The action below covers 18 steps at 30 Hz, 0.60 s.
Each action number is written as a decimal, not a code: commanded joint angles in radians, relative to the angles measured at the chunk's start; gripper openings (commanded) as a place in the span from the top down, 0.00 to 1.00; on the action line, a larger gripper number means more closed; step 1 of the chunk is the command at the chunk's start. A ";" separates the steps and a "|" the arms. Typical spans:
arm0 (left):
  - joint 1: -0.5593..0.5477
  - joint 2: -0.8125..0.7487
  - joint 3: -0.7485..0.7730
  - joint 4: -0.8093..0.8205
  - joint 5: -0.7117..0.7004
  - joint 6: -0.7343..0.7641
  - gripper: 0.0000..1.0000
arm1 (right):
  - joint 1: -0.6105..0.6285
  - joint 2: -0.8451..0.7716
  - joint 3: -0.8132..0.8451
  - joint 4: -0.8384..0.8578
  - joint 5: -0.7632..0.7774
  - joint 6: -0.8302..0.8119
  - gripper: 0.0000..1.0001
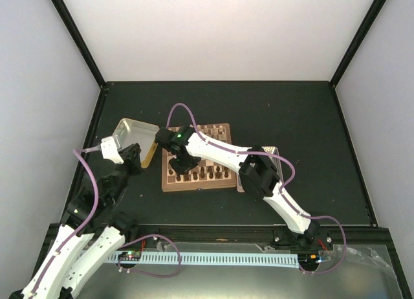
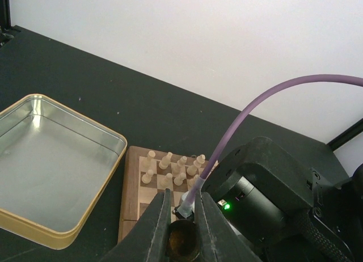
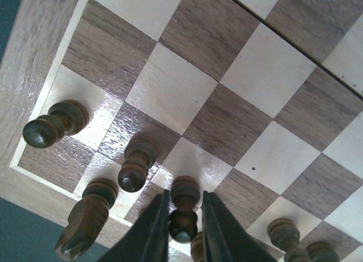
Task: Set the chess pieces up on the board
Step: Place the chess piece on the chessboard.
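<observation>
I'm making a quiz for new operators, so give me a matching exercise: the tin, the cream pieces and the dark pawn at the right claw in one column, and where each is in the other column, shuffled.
Things:
1. tin
2. cream pieces
3. dark pawn

Places:
a. between the fingers of the right claw
b. on the table, beside the board
c. standing on the board's squares

Pairs: 1-b, 2-c, 3-a

The right arm (image 1: pixel 223 153) hides much of the board (image 1: pixel 218 132); chess pieces (image 1: pixel 206 176) on its near rows are too small to identify.
</observation>
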 commanded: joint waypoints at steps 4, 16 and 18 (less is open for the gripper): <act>0.007 -0.014 0.000 -0.009 -0.003 0.015 0.99 | 0.001 0.011 0.035 0.005 0.021 0.013 0.75; 0.007 -0.008 0.003 0.035 0.136 -0.025 0.98 | -0.028 -0.356 -0.320 0.387 0.115 0.053 0.63; 0.007 0.000 0.001 0.069 0.209 -0.047 0.97 | -0.030 -0.486 -0.489 0.552 0.098 0.023 0.60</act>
